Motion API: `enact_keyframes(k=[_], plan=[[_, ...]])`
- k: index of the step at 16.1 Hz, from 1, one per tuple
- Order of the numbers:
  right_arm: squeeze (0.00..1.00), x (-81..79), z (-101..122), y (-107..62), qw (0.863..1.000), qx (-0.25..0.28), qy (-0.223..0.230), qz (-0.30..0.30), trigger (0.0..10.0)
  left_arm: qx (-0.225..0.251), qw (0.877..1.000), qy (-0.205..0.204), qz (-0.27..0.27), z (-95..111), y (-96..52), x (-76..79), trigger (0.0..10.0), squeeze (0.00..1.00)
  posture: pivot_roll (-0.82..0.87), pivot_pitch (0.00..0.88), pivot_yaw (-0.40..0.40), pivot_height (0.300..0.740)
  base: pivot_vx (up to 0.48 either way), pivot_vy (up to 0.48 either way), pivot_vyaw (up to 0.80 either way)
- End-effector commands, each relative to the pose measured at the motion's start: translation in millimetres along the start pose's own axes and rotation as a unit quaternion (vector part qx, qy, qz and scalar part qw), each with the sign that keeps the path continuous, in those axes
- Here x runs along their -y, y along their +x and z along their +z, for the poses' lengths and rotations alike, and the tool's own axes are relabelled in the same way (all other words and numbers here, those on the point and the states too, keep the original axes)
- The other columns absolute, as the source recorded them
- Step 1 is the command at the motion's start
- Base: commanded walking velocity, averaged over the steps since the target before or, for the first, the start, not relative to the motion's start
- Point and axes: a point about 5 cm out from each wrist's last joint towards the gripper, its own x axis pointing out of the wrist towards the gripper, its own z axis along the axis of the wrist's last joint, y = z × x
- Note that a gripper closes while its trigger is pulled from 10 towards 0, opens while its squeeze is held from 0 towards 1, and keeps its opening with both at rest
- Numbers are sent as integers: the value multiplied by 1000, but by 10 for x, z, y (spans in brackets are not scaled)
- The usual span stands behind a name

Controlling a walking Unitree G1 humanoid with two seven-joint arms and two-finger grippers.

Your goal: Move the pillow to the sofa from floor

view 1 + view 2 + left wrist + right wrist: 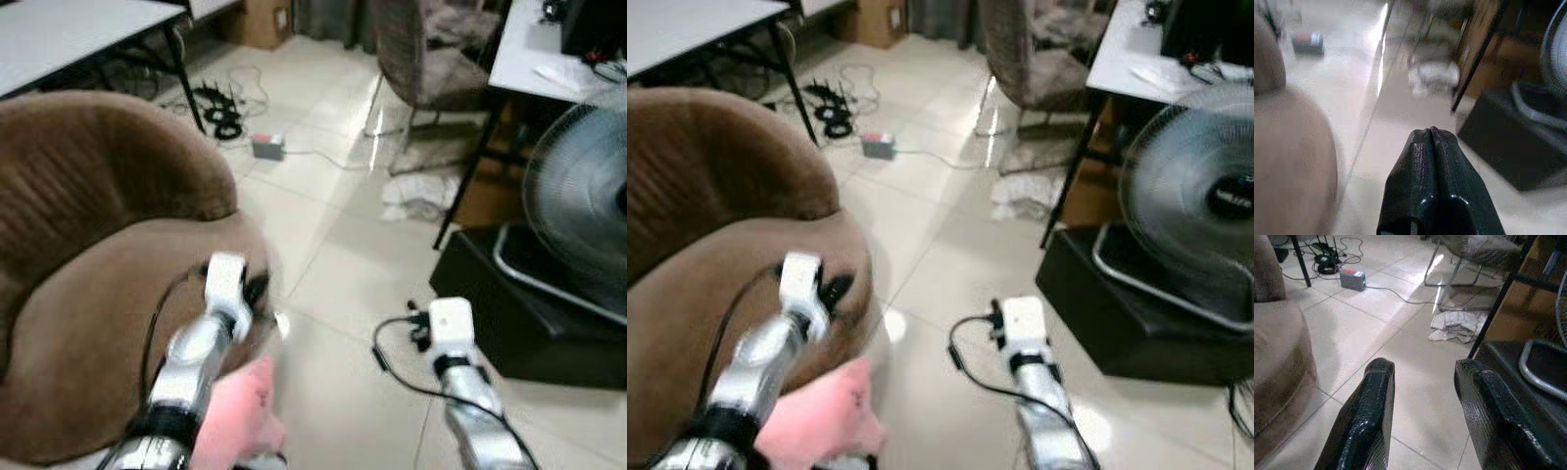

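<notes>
The left gripper (pixel 1431 134) hangs over the edge of the brown sofa (pixel 88 294) with its fingers pressed together on nothing. The right gripper (pixel 1422 377) is out over the tiled floor (pixel 1366 328) with its fingers spread apart, also empty. A pink pillow (pixel 235 416) sits low down beside the left arm, right against the sofa's front edge, and there's a big fan (pixel 1195 206) off to the right.
</notes>
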Motion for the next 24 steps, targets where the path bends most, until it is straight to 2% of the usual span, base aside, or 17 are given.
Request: enact_keyframes(k=[1,5,9,14,17,21,22,23,24], plan=[[43,-12,-33,-20,1000,-8,7,4,10000,-15,1000,-1,-2,-84,-22,24,10000,0,-43,21,23,740,0,0,712],[39,20,-49,-3,1000,-14,9,2,10000,-16,1000,2,0,-94,-21,28,10000,0,-38,17,19,740,0,0,706],[102,30,-48,7,1000,-15,7,6,10000,-18,1000,10,-2,-113,-24,61,10000,0,-32,24,14,740,0,0,712],[141,21,-78,-5,1000,-21,8,17,10000,-34,998,40,17,-184,-35,105,10000,0,-33,33,9,740,0,0,714],[153,14,-81,-1,999,-22,8,23,10000,-32,998,42,17,-183,-29,129,10000,0,-34,35,8,740,0,0,712],[196,16,-89,4,999,-23,8,35,10000,-32,999,35,27,-178,-26,125,10000,0,-24,40,2,740,0,0,714],[251,12,-86,9,999,-22,7,41,10000,-30,998,35,32,-174,-28,131,10000,0,-20,43,-1,740,0,0,700],[259,9,-84,10,999,-21,8,43,10000,-30,998,33,33,-177,-31,140,10000,0,-18,46,-3,740,0,0,700],[267,11,-85,12,999,-22,5,45,10000,-35,997,44,43,-191,-35,133,10000,0,-16,48,-5,740,0,0,681]])
